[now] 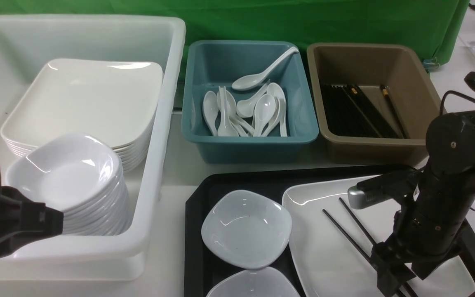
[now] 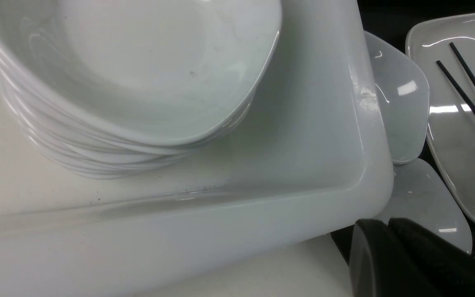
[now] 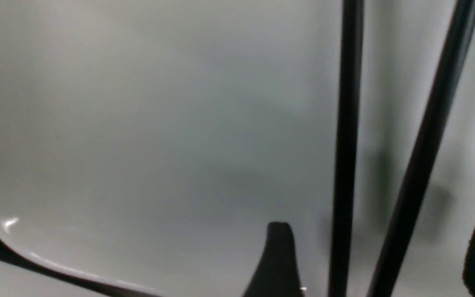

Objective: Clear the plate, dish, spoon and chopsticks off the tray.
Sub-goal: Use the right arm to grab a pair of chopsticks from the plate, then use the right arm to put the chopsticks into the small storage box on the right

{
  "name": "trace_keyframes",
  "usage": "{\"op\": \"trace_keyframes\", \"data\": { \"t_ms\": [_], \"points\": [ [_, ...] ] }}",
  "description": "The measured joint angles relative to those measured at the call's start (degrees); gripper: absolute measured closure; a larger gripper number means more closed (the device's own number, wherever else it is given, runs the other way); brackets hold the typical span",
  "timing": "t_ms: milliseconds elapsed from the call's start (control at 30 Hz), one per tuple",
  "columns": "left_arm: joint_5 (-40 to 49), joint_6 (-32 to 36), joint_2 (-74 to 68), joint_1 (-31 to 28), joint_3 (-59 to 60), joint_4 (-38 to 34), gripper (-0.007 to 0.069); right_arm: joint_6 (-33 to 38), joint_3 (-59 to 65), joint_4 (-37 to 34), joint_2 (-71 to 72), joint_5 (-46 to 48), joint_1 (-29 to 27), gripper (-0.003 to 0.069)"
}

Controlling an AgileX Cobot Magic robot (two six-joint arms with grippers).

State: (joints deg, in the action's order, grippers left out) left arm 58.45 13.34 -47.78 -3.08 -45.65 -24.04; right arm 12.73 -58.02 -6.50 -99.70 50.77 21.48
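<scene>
The black tray [image 1: 198,206] holds two small greyish-white dishes [image 1: 245,229] [image 1: 254,285] and the large white plate [image 1: 328,264]. The black chopsticks [image 1: 346,227] lie side by side on the plate. My right gripper [image 1: 400,278] is open, low over the plate's near part, with its fingers on either side of both chopsticks [image 3: 346,123]; in the right wrist view the gripper [image 3: 379,243] touches neither stick. My left gripper [image 1: 56,222] is shut and empty, in front of the white tub; in the left wrist view it [image 2: 386,225] sits near the tub's corner. No spoon shows on the tray.
A big white tub [image 1: 159,123] at left holds stacked plates [image 1: 85,99] and stacked dishes [image 1: 64,173]. A teal tub [image 1: 250,140] holds several white spoons. A brown tub [image 1: 369,144] holds black chopsticks. A green cloth hangs behind.
</scene>
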Motion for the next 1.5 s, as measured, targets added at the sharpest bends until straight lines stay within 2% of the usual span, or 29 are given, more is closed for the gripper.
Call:
{"op": "trace_keyframes", "data": {
  "t_ms": [67, 167, 200, 267, 300, 333, 367, 700, 800, 900, 967, 1033, 1133, 1233, 1500],
  "points": [
    [0.00, 0.00, 0.00, 0.00, 0.00, 0.00, 0.0616, 0.06, 0.04, 0.07, -0.32, -0.29, 0.62, 0.0102],
    [0.00, 0.00, 0.00, 0.00, 0.00, 0.00, 0.0616, 0.12, 0.04, 0.63, -1.16, -0.55, 2.14, 0.0229],
    [0.00, 0.00, 0.00, 0.00, 0.00, 0.00, 0.0616, 0.12, 0.04, 0.72, -1.28, -0.55, 2.21, 0.0239],
    [0.00, 0.00, 0.00, 0.00, 0.00, 0.00, 0.0616, 0.12, 0.04, 0.89, -1.81, -0.55, 2.53, 0.0382],
    [0.00, 0.00, 0.00, 0.00, 0.00, 0.00, 0.0616, 0.12, 0.04, 0.89, -1.87, -0.55, 2.52, 0.0393],
    [0.00, 0.00, 0.00, 0.00, 0.00, 0.00, 0.0616, 0.12, 0.04, 0.96, -2.00, -0.55, 2.54, 0.0482],
    [0.00, 0.00, 0.00, 0.00, 0.00, 0.00, 0.0616, 0.12, 0.04, 0.96, -2.07, -0.55, 2.54, 0.0519],
    [0.00, 0.00, 0.00, 0.00, 0.00, 0.00, 0.0616, 0.24, 0.12, 0.89, 3.52, 2.80, 2.90, 0.0514],
    [0.00, 0.00, 0.00, 0.00, 0.00, 0.00, 0.0616, 0.36, -1.11, 0.94, 10.93, 4.32, 2.84, 0.0514],
    [0.00, 0.00, 0.00, 0.00, 0.00, -0.19, 0.0616, 0.35, -4.90, 0.89, 13.60, 4.81, 1.74, 0.0514],
    [0.00, 0.07, 0.00, 0.00, 0.00, -1.22, 0.0616, 0.07, -13.17, 0.89, 13.67, 2.76, -1.96, 0.0514],
    [0.00, 0.57, 0.00, 0.22, 0.00, -1.53, 0.0616, -0.21, -17.27, 0.89, 12.70, 0.90, -3.37, 0.0514],
    [-0.06, 1.84, 0.00, 3.06, 0.00, -1.53, 0.0616, -0.93, -26.71, 0.94, 9.06, -3.14, -6.55, 0.0514],
    [-0.25, 2.46, -0.12, 9.41, 0.00, -0.36, 0.0616, -1.74, -39.93, 0.94, -0.85, -7.46, -9.17, 0.0514],
    [2.36, -0.79, -2.15, 19.97, 0.00, 5.68, 0.0616, -4.89, -57.59, 1.59, -19.26, -11.03, -9.84, 0.0514]
  ]
}}
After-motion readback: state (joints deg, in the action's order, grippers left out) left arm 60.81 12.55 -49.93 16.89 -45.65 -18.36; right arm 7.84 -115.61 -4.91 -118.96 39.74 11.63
